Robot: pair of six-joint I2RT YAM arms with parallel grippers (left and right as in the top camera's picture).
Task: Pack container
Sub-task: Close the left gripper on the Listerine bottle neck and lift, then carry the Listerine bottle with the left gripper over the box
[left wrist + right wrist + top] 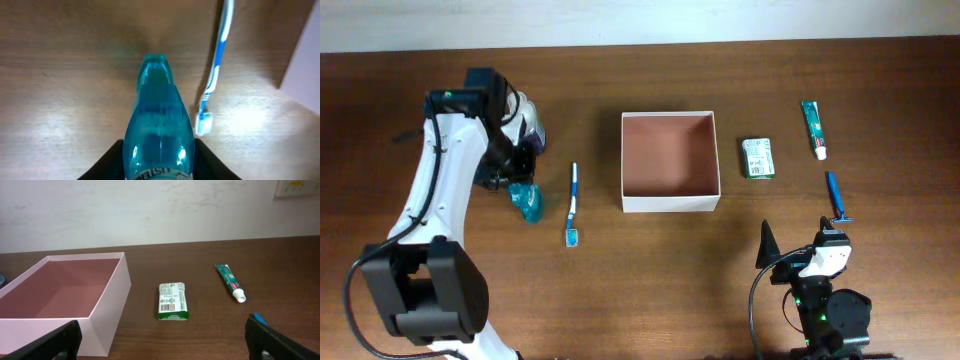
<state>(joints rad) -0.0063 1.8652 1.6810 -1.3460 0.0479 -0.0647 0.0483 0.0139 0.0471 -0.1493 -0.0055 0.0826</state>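
The container [670, 203], a square white-walled box with a reddish-brown inside, sits mid-table and also shows in the right wrist view [107, 307]. My left gripper [520, 185] is shut on a teal mouthwash bottle [159, 130], which it holds above the table left of the box [528, 200]. A blue-white toothbrush [573, 205] lies between bottle and box, and shows in the left wrist view [216, 75]. My right gripper [798, 262] is open and empty near the front edge, its fingers wide apart [162, 340].
A green soap packet [757, 158] lies just right of the box, also in the right wrist view [173, 301]. A toothpaste tube [813, 128] and a blue razor [836, 197] lie further right. A pale wall stands behind the table.
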